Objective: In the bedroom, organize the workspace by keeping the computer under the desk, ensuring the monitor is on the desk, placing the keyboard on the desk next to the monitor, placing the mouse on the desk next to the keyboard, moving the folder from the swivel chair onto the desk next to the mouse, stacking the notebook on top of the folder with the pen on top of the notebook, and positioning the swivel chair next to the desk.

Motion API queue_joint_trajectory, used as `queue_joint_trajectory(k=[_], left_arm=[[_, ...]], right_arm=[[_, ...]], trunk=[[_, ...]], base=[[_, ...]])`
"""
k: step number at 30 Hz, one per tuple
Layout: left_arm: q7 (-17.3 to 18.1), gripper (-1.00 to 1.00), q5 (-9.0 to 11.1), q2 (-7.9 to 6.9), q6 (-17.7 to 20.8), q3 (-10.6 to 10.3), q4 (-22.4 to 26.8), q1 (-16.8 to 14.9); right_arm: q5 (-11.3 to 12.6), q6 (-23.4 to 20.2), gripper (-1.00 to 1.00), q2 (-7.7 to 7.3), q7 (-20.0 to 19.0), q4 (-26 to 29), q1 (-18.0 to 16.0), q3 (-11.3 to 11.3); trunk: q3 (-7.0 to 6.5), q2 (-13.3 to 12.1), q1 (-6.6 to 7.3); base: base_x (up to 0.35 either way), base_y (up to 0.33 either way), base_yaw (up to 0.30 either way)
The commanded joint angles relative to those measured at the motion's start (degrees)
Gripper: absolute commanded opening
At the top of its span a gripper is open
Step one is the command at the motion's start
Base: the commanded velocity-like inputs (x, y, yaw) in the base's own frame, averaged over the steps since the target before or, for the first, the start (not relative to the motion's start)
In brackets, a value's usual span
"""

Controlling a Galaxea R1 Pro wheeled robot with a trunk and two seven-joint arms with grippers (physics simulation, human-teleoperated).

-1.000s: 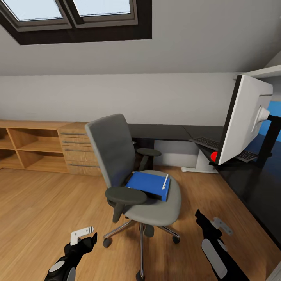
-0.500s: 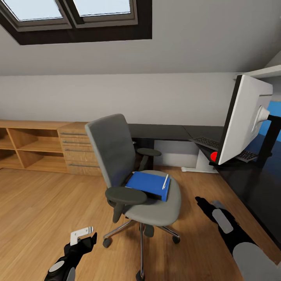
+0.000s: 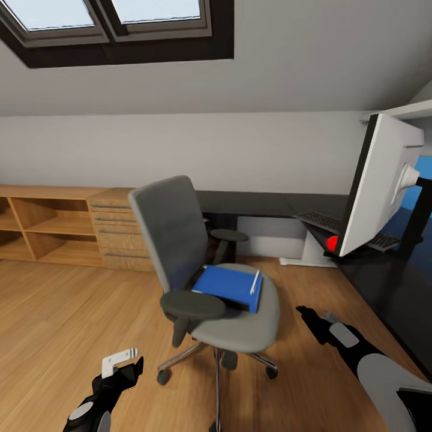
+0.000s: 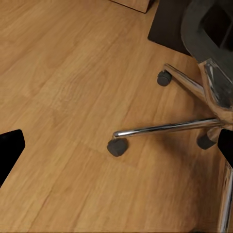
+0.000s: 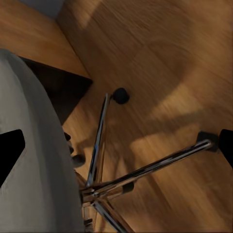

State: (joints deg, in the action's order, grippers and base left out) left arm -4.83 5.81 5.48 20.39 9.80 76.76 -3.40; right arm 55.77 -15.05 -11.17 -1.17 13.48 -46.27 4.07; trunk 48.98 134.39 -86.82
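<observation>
Swivel chair (image 3: 210,282) is seen betw. left hand (image 3: 123,367) and right hand (image 3: 313,317), both held low over wood floor (image 3: 54,312), w/ fingers spread apart, nothing gripped. Folder (image 3: 231,287) lies on seat ahead of both hands, pen (image 3: 254,281) on top. Monitor (image 3: 381,186) and keyboard (image 3: 348,231) are on desk (image 3: 390,288), beyond right hand.

Bright, even daylight from skylights (image 3: 108,15); soft shadows on wood floor (image 5: 160,73); right wrist view slightly blurred.
</observation>
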Motion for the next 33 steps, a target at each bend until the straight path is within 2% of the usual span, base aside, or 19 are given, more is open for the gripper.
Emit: queue_joint_trajectory(k=[1,5,10,18,33], left_arm=[[-0.27,1.0,0.6,0.04,0.28,0.03,0.07,-0.03],[-0.27,1.0,0.6,-0.02,-0.03,0.12,0.01,-0.03],[-0.34,1.0,0.62,-0.03,-2.55,0.29,-0.02,-0.03],[-0.31,1.0,0.6,-0.03,-2.9,0.59,-0.03,-0.03],[-0.35,1.0,0.59,0.05,-2.98,0.66,-0.03,-0.03]], right_arm=[[-0.03,-0.31,1.0,0.01,-0.16,0.0,-0.03,0.45],[0.04,-0.15,1.0,0.02,-0.16,-0.04,-0.05,0.41],[0.0,-0.08,1.0,0.04,-0.15,-0.04,-0.05,0.41],[-0.03,0.03,1.0,0.13,-0.14,-0.09,-0.05,0.33],[-0.12,0.19,1.0,0.62,-0.15,-0.08,-0.05,0.24]], trunk=[[0.06,0.02,-0.02],[0.06,0.02,-0.02],[0.06,0.02,-0.02],[0.06,0.02,-0.02],[0.06,0.02,-0.02]], base=[[0.28,0.0,0.0],[0.158,0.022,0.0],[0.185,0.044,0.0],[0.127,0.025,0.022],[0.004,0.001,0.247]])
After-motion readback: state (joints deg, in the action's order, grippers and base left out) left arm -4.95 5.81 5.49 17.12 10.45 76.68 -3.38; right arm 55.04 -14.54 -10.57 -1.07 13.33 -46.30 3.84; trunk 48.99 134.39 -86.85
